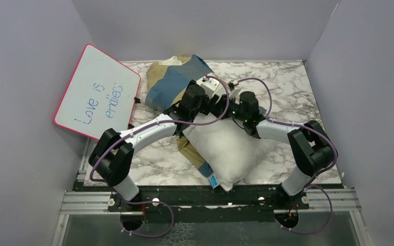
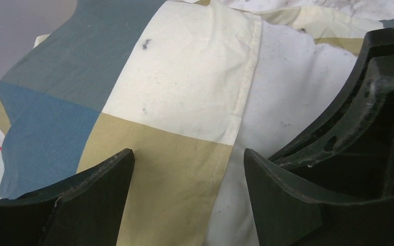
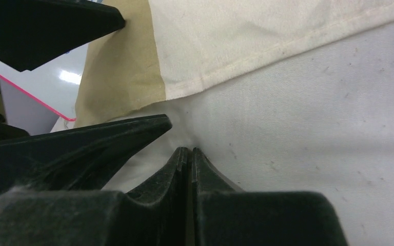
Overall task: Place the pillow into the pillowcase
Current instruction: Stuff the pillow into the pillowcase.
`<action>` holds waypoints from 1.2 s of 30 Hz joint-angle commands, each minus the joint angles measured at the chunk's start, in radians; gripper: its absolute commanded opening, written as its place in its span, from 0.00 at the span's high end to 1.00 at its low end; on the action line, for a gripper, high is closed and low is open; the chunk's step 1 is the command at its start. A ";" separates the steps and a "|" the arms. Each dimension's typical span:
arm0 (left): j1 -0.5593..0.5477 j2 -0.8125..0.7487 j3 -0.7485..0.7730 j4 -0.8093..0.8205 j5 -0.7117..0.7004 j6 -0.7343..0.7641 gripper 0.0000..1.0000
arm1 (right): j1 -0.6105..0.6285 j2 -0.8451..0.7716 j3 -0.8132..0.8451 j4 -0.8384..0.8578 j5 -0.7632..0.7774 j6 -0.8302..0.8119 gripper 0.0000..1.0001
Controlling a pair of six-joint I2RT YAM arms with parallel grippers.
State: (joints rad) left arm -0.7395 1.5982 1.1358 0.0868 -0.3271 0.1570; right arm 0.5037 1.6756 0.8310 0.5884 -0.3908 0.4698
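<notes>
Marble-patterned tabletop (image 1: 297, 92) is filling the floor of a booth with plain lavender walls (image 1: 200, 25), and both arms are reaching in over it from the near edge.

Nearest the arm bases, the pillow (image 1: 231, 148) is lying at a slant. One corner, with its small blue tag (image 1: 213, 180), is pointing at the near edge. Its long axis is running from there away and slightly leftward, toward the far left of the table. A tan and blue strip of the pillowcase (image 1: 172, 84) is showing from under the pillow's left side.

Farther in, over the pillow's far part, the two grippers are meeting tip to tip. The right gripper (image 3: 190, 149) is pressing its fingers together with only a thin slit between them. Its tips are sitting on the white pillow fabric just below the case's hem, where a small pucker appears to be nipped. The left gripper (image 2: 188, 154) is standing wide apart and gripping nothing. The stitched hem is running between its fingers, with checked cloth on one side and bare pillow on the other.

Beyond them, the pillowcase is covering the pillow's far end and bunching toward the back left. A pink-rimmed whiteboard (image 1: 97, 92) is leaning against the left wall.
</notes>
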 commanded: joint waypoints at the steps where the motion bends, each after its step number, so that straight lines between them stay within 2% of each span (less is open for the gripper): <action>1: 0.006 0.053 0.013 0.064 0.025 0.078 0.21 | 0.003 0.047 -0.046 -0.019 -0.020 0.022 0.90; 5: 0.006 0.086 0.012 0.083 0.056 0.109 0.20 | 0.002 0.039 -0.048 -0.023 -0.005 0.023 0.90; 8: 0.005 0.107 0.024 0.087 -0.024 0.132 0.21 | 0.002 0.035 -0.048 -0.025 0.000 0.020 0.90; 13: 0.005 0.114 0.037 0.172 -0.207 0.181 0.27 | 0.002 0.044 -0.067 0.006 -0.007 0.035 0.90; 16: 0.005 0.136 0.067 0.179 -0.255 0.234 0.32 | 0.003 0.059 -0.077 0.038 -0.021 0.052 0.90; 19: 0.004 0.160 0.085 0.187 -0.287 0.293 0.40 | 0.003 0.081 -0.098 0.096 -0.032 0.107 0.92; 23: -0.011 0.195 0.106 0.177 -0.305 0.312 0.55 | 0.002 0.102 -0.127 0.198 -0.020 0.166 0.93; 26: -0.018 0.216 0.091 0.197 -0.321 0.308 0.78 | 0.002 0.110 -0.127 0.220 -0.007 0.185 0.93; 28: -0.019 0.227 0.089 0.208 -0.335 0.297 1.00 | 0.002 0.112 -0.127 0.231 -0.005 0.195 0.93; 32: -0.042 0.207 0.091 0.207 -0.321 0.252 1.00 | 0.003 0.120 -0.126 0.251 0.004 0.216 0.93; 36: -0.102 0.110 0.073 0.175 -0.176 0.105 1.00 | 0.003 0.126 -0.127 0.286 0.022 0.240 0.94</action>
State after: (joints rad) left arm -0.7826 1.8057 1.2167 0.2771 -0.6132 0.4091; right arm 0.4995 1.7477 0.7361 0.9062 -0.3885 0.6750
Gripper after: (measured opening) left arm 0.005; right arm 0.067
